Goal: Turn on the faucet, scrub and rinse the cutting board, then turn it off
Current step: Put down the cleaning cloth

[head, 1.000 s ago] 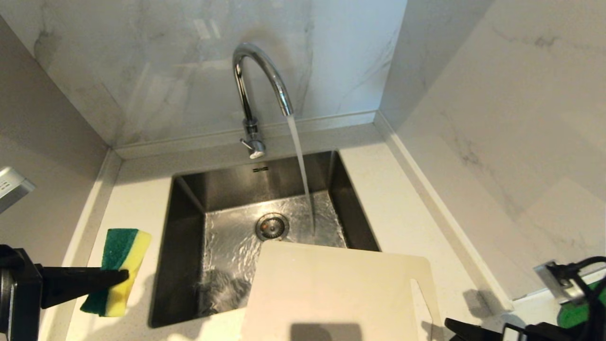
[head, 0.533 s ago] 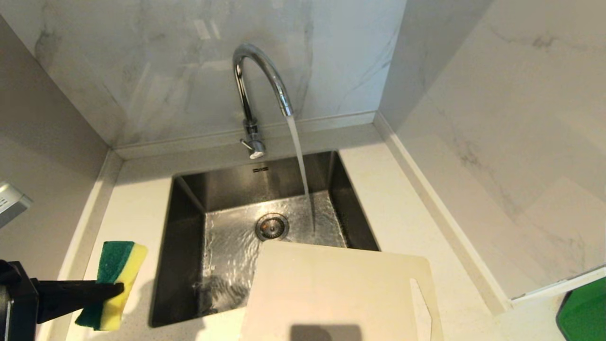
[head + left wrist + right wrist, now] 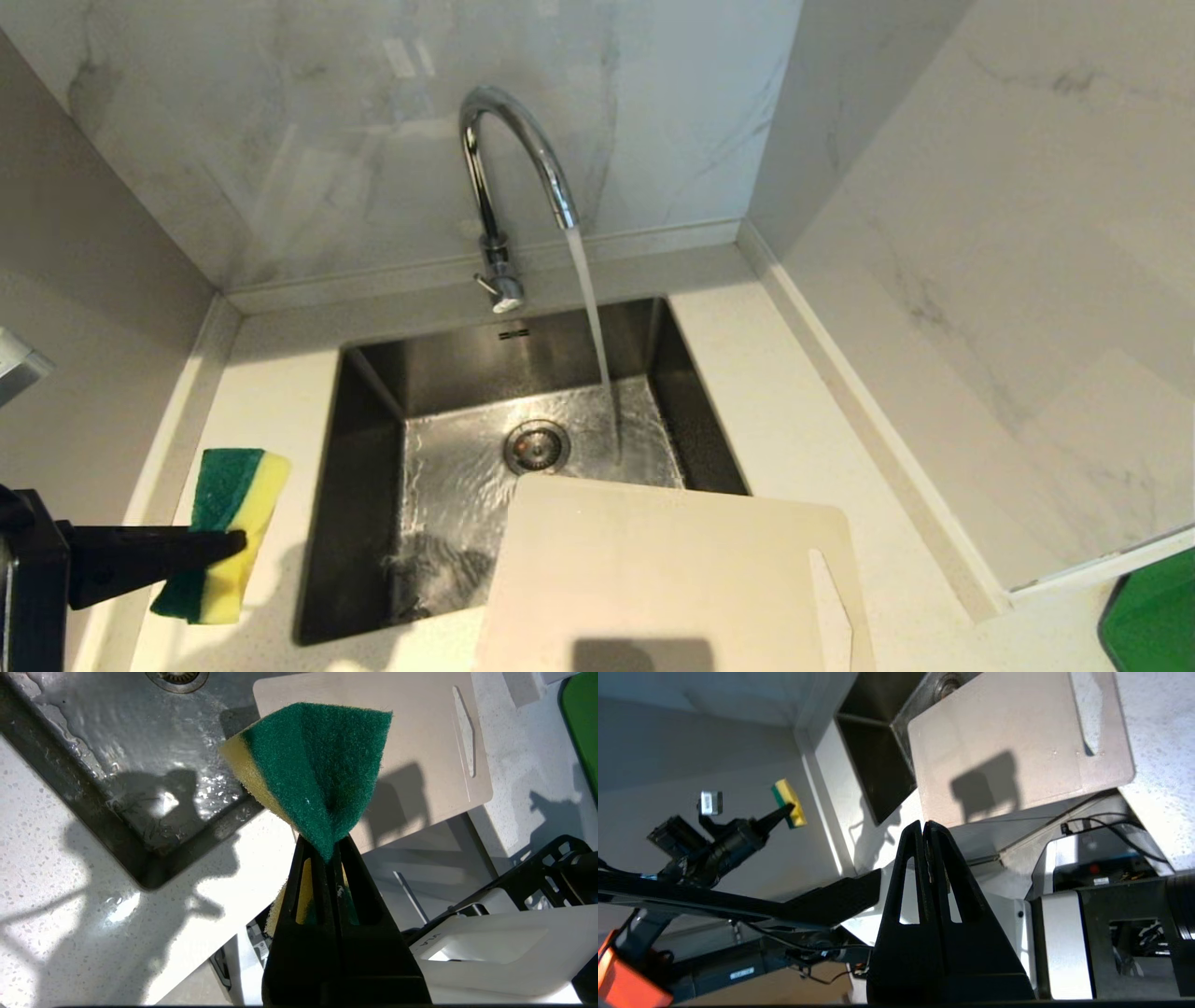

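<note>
The left tool (image 3: pixel 229 544) is pinched on the sponge (image 3: pixel 224 532), squeezing its middle flat, and hangs over the surface (image 3: pixel 271 411) to the left of the sink (image 3: pixel 364 523), near the front edge. The right tool (image 3: pixel 923 828) is pressed together on nothing and sits high, off the front edge of the surface and out of the head view; its own camera looks down past the board toward the sink.

The faucet (image 3: pixel 513 140) at the back edge is running: a stream falls from the spout into the basin and spreads across the bottom around the drain (image 3: pixel 536 445). So the first step looks done.

The board (image 3: pixel 672 579) lies flat at the front, its far left part overhanging the sink's front right corner, the slot handle toward the right. The stream lands beyond its far edge, not on it, and the sponge is well apart from it. Scrubbing, rinsing and shutting off the faucet all appear to remain.
</note>
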Robot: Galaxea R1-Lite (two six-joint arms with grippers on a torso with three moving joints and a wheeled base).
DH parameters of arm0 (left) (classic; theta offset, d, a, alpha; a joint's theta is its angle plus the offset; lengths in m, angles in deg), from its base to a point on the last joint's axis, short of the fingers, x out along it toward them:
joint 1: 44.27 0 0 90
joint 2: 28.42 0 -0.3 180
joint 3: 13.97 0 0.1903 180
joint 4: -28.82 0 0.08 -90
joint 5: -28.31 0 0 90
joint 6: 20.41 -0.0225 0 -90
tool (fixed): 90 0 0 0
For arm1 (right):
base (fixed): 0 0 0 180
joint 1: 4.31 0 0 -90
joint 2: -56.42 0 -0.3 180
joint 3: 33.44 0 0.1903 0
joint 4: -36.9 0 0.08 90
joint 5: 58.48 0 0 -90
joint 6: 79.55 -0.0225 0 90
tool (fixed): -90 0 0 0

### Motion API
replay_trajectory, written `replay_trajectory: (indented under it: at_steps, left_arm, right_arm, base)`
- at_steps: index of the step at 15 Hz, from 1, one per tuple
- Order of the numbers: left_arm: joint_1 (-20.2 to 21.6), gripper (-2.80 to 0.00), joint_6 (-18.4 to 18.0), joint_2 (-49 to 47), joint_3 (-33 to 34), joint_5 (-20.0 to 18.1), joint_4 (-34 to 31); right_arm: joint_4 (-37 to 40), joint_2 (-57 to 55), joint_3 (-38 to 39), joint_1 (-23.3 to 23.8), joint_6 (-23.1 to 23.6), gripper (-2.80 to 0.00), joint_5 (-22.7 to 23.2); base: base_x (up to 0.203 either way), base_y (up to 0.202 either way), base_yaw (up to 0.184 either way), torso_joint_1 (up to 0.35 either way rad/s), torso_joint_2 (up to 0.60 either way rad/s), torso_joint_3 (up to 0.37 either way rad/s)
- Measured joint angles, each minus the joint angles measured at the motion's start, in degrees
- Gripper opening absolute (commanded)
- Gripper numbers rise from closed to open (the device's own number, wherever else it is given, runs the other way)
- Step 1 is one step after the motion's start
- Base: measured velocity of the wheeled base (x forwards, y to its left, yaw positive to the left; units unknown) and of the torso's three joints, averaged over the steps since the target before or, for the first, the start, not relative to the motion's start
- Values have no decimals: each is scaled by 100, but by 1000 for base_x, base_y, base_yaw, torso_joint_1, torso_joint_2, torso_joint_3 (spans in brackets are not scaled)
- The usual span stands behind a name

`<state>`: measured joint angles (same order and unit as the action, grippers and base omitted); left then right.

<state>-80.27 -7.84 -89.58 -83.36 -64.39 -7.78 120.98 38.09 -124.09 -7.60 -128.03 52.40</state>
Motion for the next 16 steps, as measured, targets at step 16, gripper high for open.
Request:
replay_trajectory:
  at_steps: [16]
  left_arm:
    - [4,-280,-11,94,11,17,-15]
  right_arm:
    - [-223,601,393,474,261,-280,-1074]
  base:
    - [0,0,0,0,0,0]
